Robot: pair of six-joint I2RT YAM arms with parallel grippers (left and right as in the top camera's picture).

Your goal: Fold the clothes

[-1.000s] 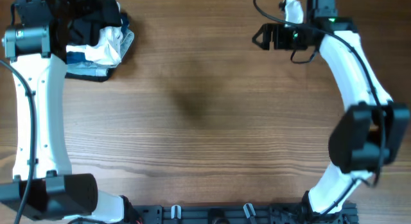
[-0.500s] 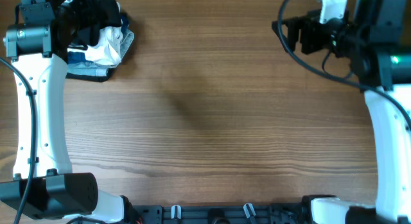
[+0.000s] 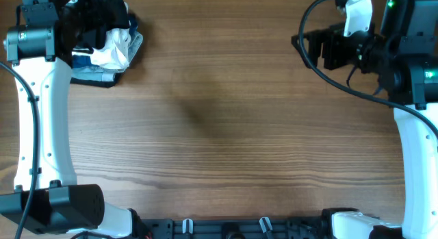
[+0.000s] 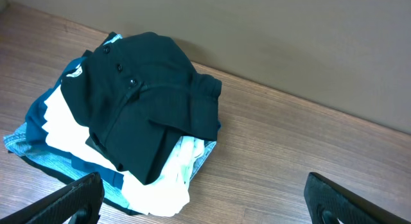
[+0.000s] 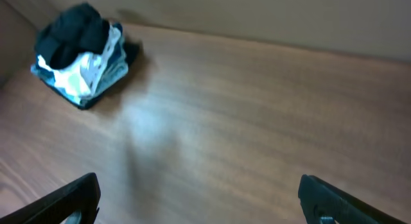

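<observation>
The black shirt [image 4: 151, 95] lies crumpled on top of a small heap, over a white garment [image 4: 70, 131] and denim [image 4: 35, 153]. The heap sits at the table's [image 3: 226, 129] far left corner, close to the back edge. The left gripper [image 4: 205, 197] hangs over it, fingers wide apart. The right gripper [image 5: 199, 198], also spread, hovers by the far right edge, with a wide stretch of wood between them.

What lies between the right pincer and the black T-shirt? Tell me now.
Only bare wooden table lies between the right pincer and the black T-shirt; the right wrist view shows it.
</observation>
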